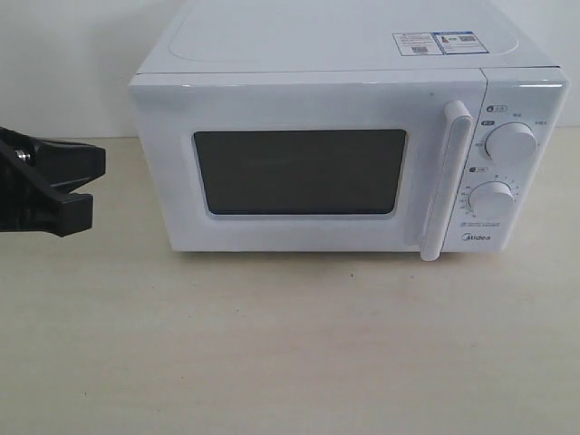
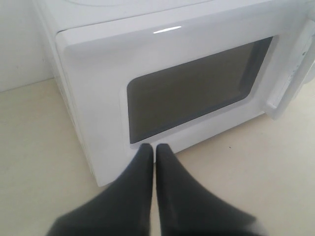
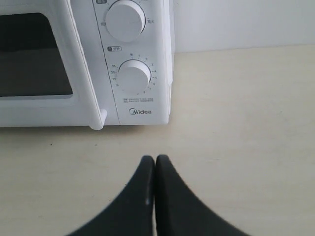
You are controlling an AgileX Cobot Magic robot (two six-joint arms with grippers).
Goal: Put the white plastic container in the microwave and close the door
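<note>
The white Midea microwave (image 1: 326, 54) stands at the back of the table with its door (image 1: 299, 172) closed flat. The bar handle (image 1: 449, 181) runs down the door's right side, next to two round dials (image 1: 509, 143). The white plastic container shows in no view. My left gripper (image 1: 86, 195) hangs at the left edge of the exterior view, beside the microwave's left side. In the left wrist view the left gripper (image 2: 155, 146) is shut and empty, close to the door's lower left corner (image 2: 147, 132). My right gripper (image 3: 155, 158) is shut and empty over bare table in front of the dials (image 3: 134, 76).
A pale beige tabletop (image 1: 290, 353) stretches in front of the microwave. A white wall (image 1: 63, 63) rises behind it. Stickers (image 1: 435, 42) lie on the microwave's top. The right arm is outside the exterior view.
</note>
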